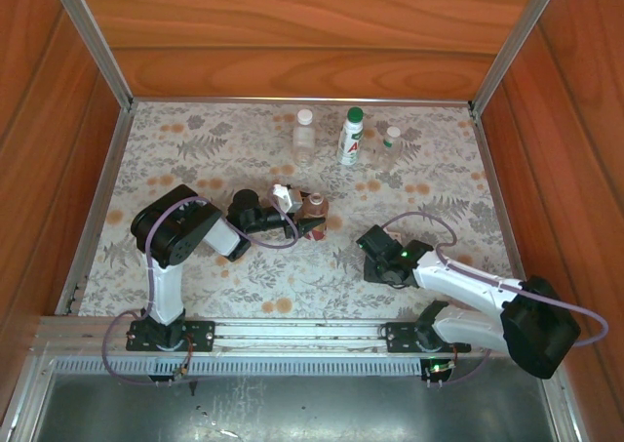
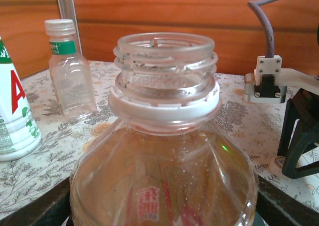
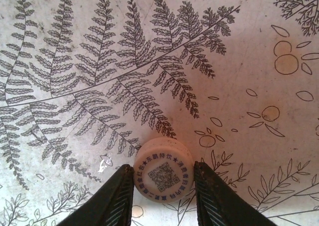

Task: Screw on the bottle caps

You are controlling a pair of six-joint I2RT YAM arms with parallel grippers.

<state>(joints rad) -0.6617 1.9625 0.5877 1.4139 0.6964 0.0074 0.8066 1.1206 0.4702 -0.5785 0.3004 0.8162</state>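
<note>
On the left, my left gripper is clamped around the belly of the amber bottle, holding it upright near the middle of the table. Its threaded neck is open and bare, with a white ring below the threads. At the back of the table stand a clear bottle, a white bottle with a green top and a small clear bottle, all three already capped. On the right, my right gripper points down at the fern-print cloth. Its two dark fingers press against either side of a white cap, which lies flat on the table, printed face up, well apart from the open bottle. I judge that the cap sits near the very tips of the fingers, so it could squirt out or tip as I lift it. If it reaches the neck tilted, the threads could cross and jam. The bottle's thin wall looks soft, so it may twist in my left grip once I start turning.
</note>
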